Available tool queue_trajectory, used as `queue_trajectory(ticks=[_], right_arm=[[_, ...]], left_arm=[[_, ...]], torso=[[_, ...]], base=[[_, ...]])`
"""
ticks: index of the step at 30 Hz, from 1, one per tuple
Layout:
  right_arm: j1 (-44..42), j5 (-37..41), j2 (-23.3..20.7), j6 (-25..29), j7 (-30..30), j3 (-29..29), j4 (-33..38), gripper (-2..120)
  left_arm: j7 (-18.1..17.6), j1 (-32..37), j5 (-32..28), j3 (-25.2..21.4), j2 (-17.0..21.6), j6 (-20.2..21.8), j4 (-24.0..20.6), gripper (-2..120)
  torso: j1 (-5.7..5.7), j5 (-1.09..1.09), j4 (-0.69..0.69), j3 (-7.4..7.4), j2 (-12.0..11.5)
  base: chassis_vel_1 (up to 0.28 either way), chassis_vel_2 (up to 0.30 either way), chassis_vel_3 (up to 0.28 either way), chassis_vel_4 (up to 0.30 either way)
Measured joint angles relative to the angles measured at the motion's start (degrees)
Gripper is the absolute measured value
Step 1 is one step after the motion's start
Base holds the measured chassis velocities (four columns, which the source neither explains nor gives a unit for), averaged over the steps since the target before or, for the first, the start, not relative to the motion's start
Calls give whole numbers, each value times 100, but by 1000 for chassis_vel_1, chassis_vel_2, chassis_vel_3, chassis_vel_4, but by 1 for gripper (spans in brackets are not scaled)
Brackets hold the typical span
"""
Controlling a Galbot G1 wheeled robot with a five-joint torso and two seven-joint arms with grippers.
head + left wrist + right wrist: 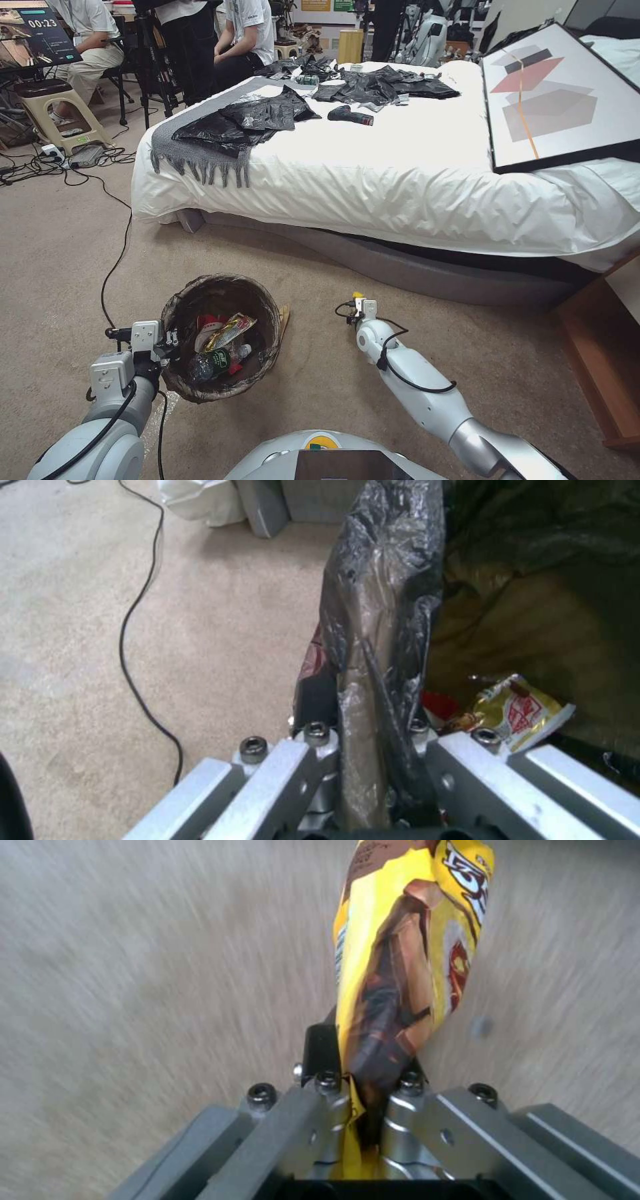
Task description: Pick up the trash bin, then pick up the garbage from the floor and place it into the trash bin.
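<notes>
From the head view, the left pincer [167, 347] clamps the near-left rim of the trash bin [220, 337], which sits low over the carpet [60, 247] in front of the bed [400, 173]. Inside the bin lie a gold wrapper [230, 331], a green-labelled bottle [217, 363] and red-and-white packets. The right pincer [357, 305] is out to the bin's right, near the bed's base, with a bit of yellow at its tip.

In the left wrist view, the left pincer [373, 745] is closed on the bin's rim and its dark bag liner [383, 605], one finger outside and one inside; a gold-and-red packet [520, 712] lies within.

In the right wrist view, the right pincer [363, 1090] is shut on the lower end of a yellow wrapper [407, 950], which hangs clear above the blurred carpet.

The step in hand looks like carrying one piece of garbage to the bin. The next move calls for swinging the right arm left until the wrapper is over the bin's mouth, then letting go, clear of the left pincer.
</notes>
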Motion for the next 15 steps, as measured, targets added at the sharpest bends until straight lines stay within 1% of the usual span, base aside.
queue_trajectory(ticks=[2,4,5,6,8,9,12,13,15], right_arm=[[-112,-148,-167,53,2,113,590,0],[-125,-156,-193,56,3,126,662,0],[-178,-172,-304,66,13,180,943,0],[-178,-172,-304,66,13,180,943,0],[-281,-169,-623,47,68,329,1743,0],[-281,-169,-623,47,68,329,1743,0],[-307,-81,-924,-15,135,448,2526,0],[-307,-81,-924,-15,135,448,2526,0],[-230,145,-1190,-100,233,494,3311,0]], left_arm=[[0,8,-12,-14,21,2,0,3],[0,8,-15,-17,25,2,0,3],[-7,13,-37,-30,38,6,0,3],[-7,13,-37,-30,38,6,0,3],[-31,27,-105,-39,54,23,0,3],[-31,27,-105,-39,54,23,0,3],[-41,39,-111,-33,61,31,0,3],[-41,39,-111,-33,61,31,0,3],[-51,60,-110,-10,71,40,0,3]], torso=[[0,1,1,0,0],[0,1,1,0,0],[0,0,1,0,0],[0,0,1,0,0],[0,2,-1,0,0],[0,2,-1,0,0],[0,0,0,0,0],[0,0,0,0,0],[-1,0,0,0,0]], base=[[0,0,0,0],[0,0,0,0],[0,0,0,0],[0,0,0,0],[0,0,0,0],[0,0,0,0],[0,0,0,0],[0,0,0,0],[0,0,0,0]])
